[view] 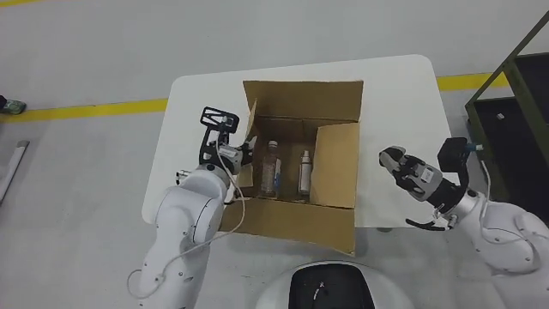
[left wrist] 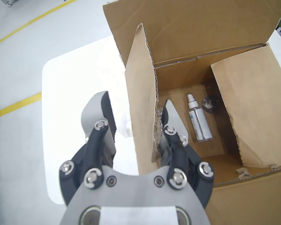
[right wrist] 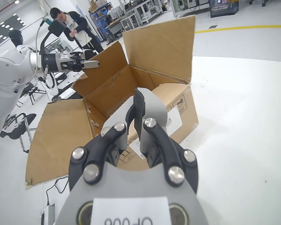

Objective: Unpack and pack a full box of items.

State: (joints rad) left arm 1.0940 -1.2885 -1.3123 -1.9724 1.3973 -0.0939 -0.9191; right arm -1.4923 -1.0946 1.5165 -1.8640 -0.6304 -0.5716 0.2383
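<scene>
An open cardboard box [view: 300, 103] stands on the white table [view: 395, 86]. On its floor lie a clear plastic bottle [view: 270, 170], a white spray bottle [left wrist: 199, 120] and a small dark round part [left wrist: 209, 105]. My left gripper [left wrist: 137, 112] is open and straddles the box's upright side flap [left wrist: 140, 90], with one finger inside the box and one outside; its pads sit clear of the cardboard. My right gripper [right wrist: 138, 105] is shut on nothing and hovers over the table beside the opposite box wall [right wrist: 178, 108]. That side's flap [view: 336, 163] leans inward.
A dark green rack [view: 515, 94] stands off the table's right side. Bare table lies between my right gripper [view: 396, 163] and the box. A crumpled white scrap [left wrist: 125, 126] lies on the table by the left flap. The near flap [view: 292, 219] hangs over the table's front edge.
</scene>
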